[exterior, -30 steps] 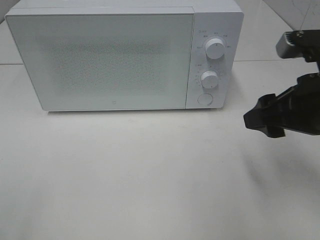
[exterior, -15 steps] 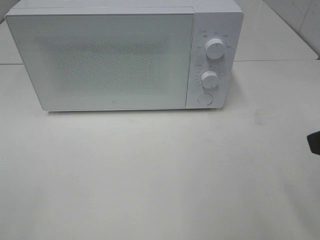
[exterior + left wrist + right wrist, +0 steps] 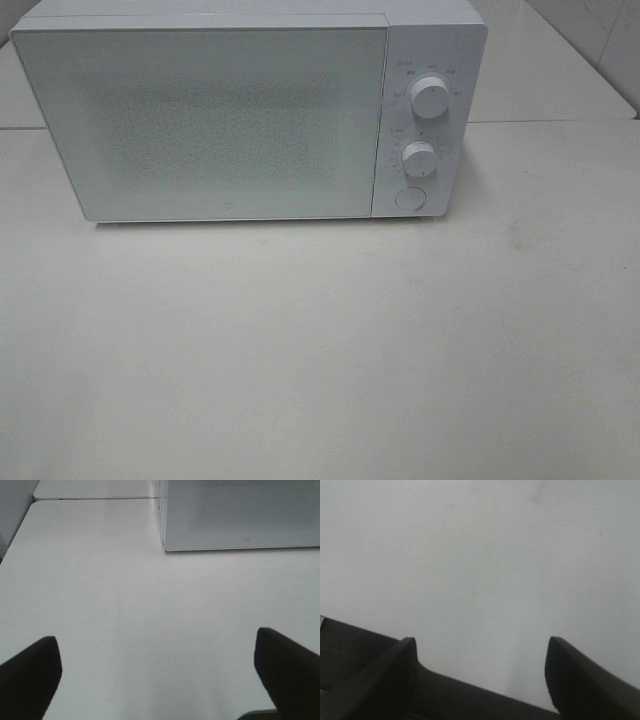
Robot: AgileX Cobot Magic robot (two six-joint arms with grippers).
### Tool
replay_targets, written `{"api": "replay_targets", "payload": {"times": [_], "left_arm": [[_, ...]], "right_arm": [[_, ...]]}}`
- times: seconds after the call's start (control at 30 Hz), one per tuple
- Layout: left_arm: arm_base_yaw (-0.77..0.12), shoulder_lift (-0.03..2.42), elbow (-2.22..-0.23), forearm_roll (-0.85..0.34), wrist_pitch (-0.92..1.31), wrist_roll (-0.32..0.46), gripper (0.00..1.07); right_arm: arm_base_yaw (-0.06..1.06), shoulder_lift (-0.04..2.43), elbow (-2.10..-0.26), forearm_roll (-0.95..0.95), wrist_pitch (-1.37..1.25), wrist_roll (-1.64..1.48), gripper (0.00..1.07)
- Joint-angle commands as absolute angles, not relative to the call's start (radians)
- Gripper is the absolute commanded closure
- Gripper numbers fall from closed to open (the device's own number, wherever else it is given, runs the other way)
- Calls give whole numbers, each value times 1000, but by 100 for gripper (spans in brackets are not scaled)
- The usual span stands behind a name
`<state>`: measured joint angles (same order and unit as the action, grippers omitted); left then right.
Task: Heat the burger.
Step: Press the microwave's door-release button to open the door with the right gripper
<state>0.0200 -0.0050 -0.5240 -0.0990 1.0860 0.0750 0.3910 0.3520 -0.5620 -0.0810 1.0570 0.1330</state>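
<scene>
Both pairs of jaws are spread wide and nothing is held in either. Between the fingers of the left gripper (image 3: 155, 637) only bare white table (image 3: 90, 580) is seen; well ahead of them the microwave (image 3: 240, 515) is set, its door shut. Under the open right gripper (image 3: 481, 640) only tabletop is shown. The burger is not seen between or near either pair of jaws, and its place cannot be told from these views.

Microwave (image 3: 230, 120) at back of table (image 3: 320, 350)
</scene>
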Motion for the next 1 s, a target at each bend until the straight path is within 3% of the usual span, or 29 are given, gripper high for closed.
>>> {"api": "replay_targets", "payload": {"times": [0.03,0.53,1.0], "left_arm": [[23,-26,-520,-101,1072,74,8],[23,-26,-520,-101,1072,74,8],[23,-20,-520,-102,1072,74,8]], "right_arm": [[379,287,-562,-109,1072,132,37],[179,-35,-529,-105,1044,122,38],[167,-33,-499,-101,996,122,38]]}}
